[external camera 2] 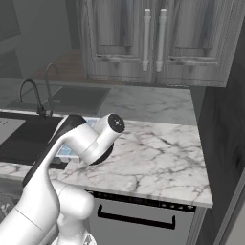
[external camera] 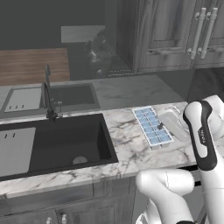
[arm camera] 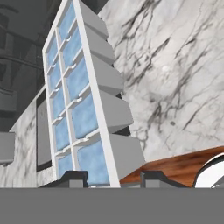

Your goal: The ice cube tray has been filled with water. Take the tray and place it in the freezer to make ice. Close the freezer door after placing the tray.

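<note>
The ice cube tray point(external camera: 151, 126) is a white grid of pale blue water cells point(arm camera: 82, 116) held above the marble counter point(external camera: 129, 151), right of the sink. My gripper point(external camera: 161, 127) comes at its right long side, with the arm bent over from the lower right. In the hand view the tray point(arm camera: 94, 94) rises up the frame. Its near end sits between my two dark fingertips point(arm camera: 72, 177), and the gripper point(arm camera: 113, 178) is shut on it. In the right base view my arm hides most of the tray point(external camera 2: 68, 151). The freezer and its door are out of view.
A dark sink point(external camera: 57, 142) with a black faucet point(external camera: 47, 94) lies left of the tray. Grey wood-grain cabinets with pale handles point(external camera: 201, 33) stand behind the counter. Bare marble point(external camera 2: 153, 153) spreads to the right, ending at a dark panel point(external camera 2: 222, 119). An appliance front with a handle point(external camera 2: 136, 217) sits below.
</note>
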Controlling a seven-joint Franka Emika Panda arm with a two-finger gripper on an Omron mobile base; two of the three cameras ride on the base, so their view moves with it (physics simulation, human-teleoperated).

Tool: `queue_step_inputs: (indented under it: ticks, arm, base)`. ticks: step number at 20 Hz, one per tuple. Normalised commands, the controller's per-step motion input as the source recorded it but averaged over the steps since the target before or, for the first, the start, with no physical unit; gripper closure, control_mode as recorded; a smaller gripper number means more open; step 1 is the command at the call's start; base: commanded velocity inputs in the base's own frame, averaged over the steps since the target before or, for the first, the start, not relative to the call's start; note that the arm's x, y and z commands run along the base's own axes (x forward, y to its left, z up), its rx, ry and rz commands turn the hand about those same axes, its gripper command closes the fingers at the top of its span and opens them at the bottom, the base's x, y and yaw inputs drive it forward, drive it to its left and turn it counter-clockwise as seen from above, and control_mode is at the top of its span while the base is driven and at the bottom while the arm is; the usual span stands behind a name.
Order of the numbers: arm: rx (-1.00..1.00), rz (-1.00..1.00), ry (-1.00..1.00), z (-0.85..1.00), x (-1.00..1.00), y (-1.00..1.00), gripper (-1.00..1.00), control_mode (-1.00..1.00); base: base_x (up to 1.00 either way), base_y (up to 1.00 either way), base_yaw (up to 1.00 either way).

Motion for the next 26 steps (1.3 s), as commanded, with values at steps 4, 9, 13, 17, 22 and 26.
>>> queue_step_inputs:
  ticks: [4,9,13,17,22,26]
  arm:
    - [0.00,0.00,0.00,0.00,0.00,0.00,1.00,1.00]
    - [0.00,0.00,0.00,0.00,0.00,0.00,1.00,1.00]
    - [0.00,0.00,0.00,0.00,0.00,0.00,1.00,1.00]
    - [0.00,0.00,0.00,0.00,0.00,0.00,1.00,1.00]
    - [0.00,0.00,0.00,0.00,0.00,0.00,1.00,1.00]
    - [0.00,0.00,0.00,0.00,0.00,0.00,1.00,1.00]
  base:
    - [-0.29,0.00,0.00]
    - [-0.49,0.00,0.00]
    - [-0.73,-0.01,0.00]
    - [-0.82,-0.06,0.00]
    - [-0.79,-0.11,0.00]
    - [-0.73,-0.13,0.00]
